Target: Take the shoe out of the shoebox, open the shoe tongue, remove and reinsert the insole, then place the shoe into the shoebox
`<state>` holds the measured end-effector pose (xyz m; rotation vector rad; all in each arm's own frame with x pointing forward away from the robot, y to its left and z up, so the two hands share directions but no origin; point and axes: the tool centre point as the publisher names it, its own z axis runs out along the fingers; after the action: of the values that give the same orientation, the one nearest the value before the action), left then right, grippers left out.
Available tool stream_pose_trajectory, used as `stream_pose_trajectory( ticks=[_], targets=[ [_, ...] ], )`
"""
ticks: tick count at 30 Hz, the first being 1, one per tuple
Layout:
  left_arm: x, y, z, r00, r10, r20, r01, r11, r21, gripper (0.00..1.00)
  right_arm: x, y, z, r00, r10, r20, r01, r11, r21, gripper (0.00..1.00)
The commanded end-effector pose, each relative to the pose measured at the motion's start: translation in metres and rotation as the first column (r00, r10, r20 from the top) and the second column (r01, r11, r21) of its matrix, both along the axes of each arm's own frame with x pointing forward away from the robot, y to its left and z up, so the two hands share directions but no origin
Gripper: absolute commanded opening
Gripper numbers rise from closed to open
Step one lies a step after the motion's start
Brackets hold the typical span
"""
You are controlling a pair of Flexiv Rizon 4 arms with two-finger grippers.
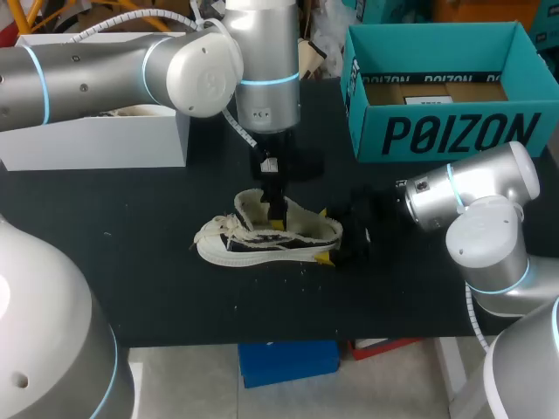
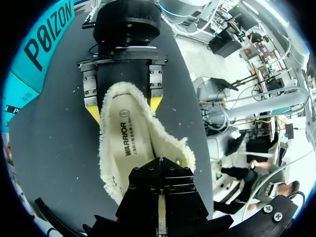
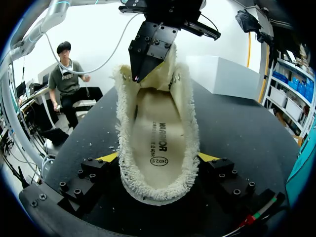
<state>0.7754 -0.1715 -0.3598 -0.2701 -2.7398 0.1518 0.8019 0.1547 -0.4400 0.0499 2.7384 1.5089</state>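
**Item 1, left arm:** enters from the left and crosses above the black table (image 1: 131, 253), wrist turned steeply down. The left gripper (image 1: 277, 214) is lowered into the mouth of the shoe (image 1: 253, 249), near the tongue. It is closed.

**Item 2, right arm:** enters from the right, low and roughly level. The right gripper (image 1: 325, 236) is clamped on the shoe's heel, 1 yellow tip against each side of the fleecy collar.

**Item 3, shoe:** upright on its sole at mid-table, toe toward the left. It is outside the teal shoebox (image 1: 437, 135), which stands well apart at the far right.

**Item 4, views:** only the 2 wrist views show the insole (image 3: 158, 138), lying inside the shoe with its printed side up. Only the head view shows the laces (image 1: 214, 229) and the shoebox interior; a white box (image 1: 96, 140) at the far left shows in the right wrist view too.
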Motion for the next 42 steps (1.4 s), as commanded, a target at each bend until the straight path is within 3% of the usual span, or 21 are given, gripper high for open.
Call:
stream_pose_trajectory(
  ticks=[1, 30, 42],
  targets=[
    [-0.001, -0.001, -0.014, 1.0, 0.008, -0.012, -0.008, 1.0, -0.002, 0.0, 0.001, 0.0, -0.001, 1.0, -0.001, -0.001, 0.001, 1.0, -0.001, 0.0],
    [0.003, 0.005, -0.018, 0.998, 0.059, -0.017, -0.059, 0.998, 0.014, 0.0, 0.001, 0.0, -0.001, 1.0, -0.001, -0.001, 0.001, 1.0, -0.001, 0.0],
    [-0.002, -0.002, -0.047, 0.998, 0.054, -0.016, -0.054, 0.999, -0.005, 0.0, 0.001, 0.0, -0.001, 1.0, -0.001, -0.001, 0.001, 1.0, -0.001, 0.0]
  ],
)
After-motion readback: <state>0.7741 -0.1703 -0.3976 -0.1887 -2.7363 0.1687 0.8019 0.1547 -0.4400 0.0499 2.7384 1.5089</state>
